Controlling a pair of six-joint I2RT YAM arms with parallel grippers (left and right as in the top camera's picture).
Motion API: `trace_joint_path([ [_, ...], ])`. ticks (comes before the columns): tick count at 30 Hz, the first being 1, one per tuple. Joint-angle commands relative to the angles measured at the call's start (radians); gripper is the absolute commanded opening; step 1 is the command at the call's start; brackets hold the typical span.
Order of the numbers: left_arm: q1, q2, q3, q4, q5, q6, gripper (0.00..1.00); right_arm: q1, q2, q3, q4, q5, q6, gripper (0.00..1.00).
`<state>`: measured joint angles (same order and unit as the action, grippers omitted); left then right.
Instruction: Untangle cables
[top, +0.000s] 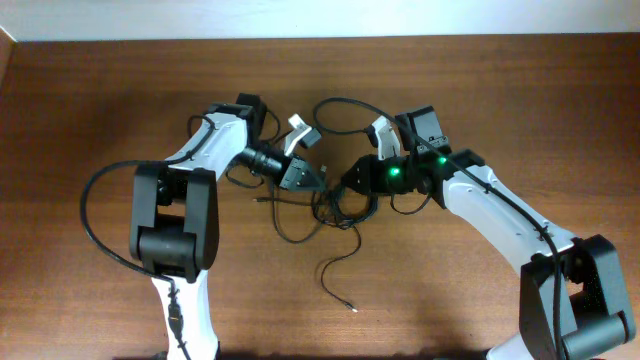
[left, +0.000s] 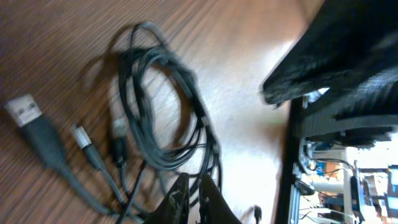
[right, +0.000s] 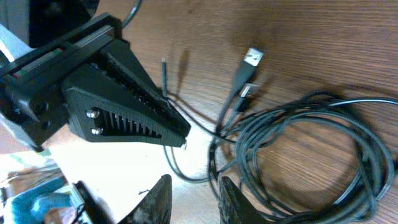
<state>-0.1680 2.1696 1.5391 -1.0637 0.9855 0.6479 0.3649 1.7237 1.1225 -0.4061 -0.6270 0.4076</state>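
Cables sit in a knotted clump on the table, just off the tip of the left gripper, between it and the right gripper. A loose tail runs away from the left gripper toward the near edge. Overhead, we see both tips about equally near the clump. Left wrist: the coil lies straight ahead of the left gripper, long axis pointing away from its tips, with a USB plug well off to the side. Strands funnel into the narrow gap, and we cannot tell if they're pinched. Right wrist: the right gripper's jaws stand apart, holding nothing. The coil lies off to their side, opposite the left gripper, so we judge the right arm must shift sideways to reach it.
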Motion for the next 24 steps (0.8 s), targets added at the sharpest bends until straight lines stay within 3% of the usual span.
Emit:
trace_joint_path([
  [1,-0.031,0.015,0.003,0.035,-0.178,-0.19,0.1,0.028,0.008,-0.025,0.002,0.067,-0.008,0.25],
  [2,-0.044,0.015,0.003,0.037,-0.223,-0.227,0.13,0.036,0.013,-0.025,0.0,0.092,-0.007,0.25],
  [4,-0.081,0.015,0.003,0.04,-0.272,-0.237,0.33,0.04,0.022,-0.025,-0.028,0.191,0.041,0.25],
  [5,-0.1,0.015,0.003,0.05,-0.323,-0.265,0.34,0.036,0.023,-0.025,-0.06,0.261,0.079,0.26],
  [6,-0.114,0.015,0.003,0.061,-0.385,-0.32,0.33,0.03,0.023,-0.025,-0.077,0.294,0.091,0.26],
  [8,-0.137,0.015,0.003,0.068,-0.452,-0.377,0.33,0.008,0.024,-0.025,-0.12,0.359,0.106,0.42],
  [10,-0.149,0.016,0.003,0.069,-0.452,-0.397,0.35,-0.019,0.024,-0.025,-0.161,0.377,0.107,0.49],
  [13,-0.159,0.024,0.003,0.083,-0.455,-0.412,0.31,-0.061,0.043,-0.025,-0.197,0.377,0.107,0.51],
  [15,-0.159,0.024,0.003,0.084,-0.483,-0.413,0.17,-0.078,0.063,-0.025,-0.212,0.359,0.106,0.56],
  [19,-0.159,0.024,0.003,0.095,-0.482,-0.424,0.22,-0.065,0.117,-0.025,-0.223,0.298,0.106,0.59],
  [20,-0.159,0.024,0.003,0.098,-0.482,-0.424,0.31,-0.058,0.134,-0.025,-0.223,0.298,0.106,0.58],
  [21,-0.159,0.024,0.003,0.106,-0.482,-0.436,0.33,-0.046,0.154,-0.025,-0.223,0.296,0.11,0.47],
  [22,-0.159,0.024,0.003,0.11,-0.483,-0.439,0.31,-0.036,0.169,-0.025,-0.224,0.296,0.135,0.39],
  [23,-0.159,0.024,0.003,0.11,-0.486,-0.439,0.26,-0.023,0.185,-0.025,-0.227,0.276,0.166,0.25],
  [24,-0.156,0.024,0.003,0.11,-0.486,-0.439,0.21,-0.011,0.197,-0.025,-0.227,0.244,0.18,0.19],
])
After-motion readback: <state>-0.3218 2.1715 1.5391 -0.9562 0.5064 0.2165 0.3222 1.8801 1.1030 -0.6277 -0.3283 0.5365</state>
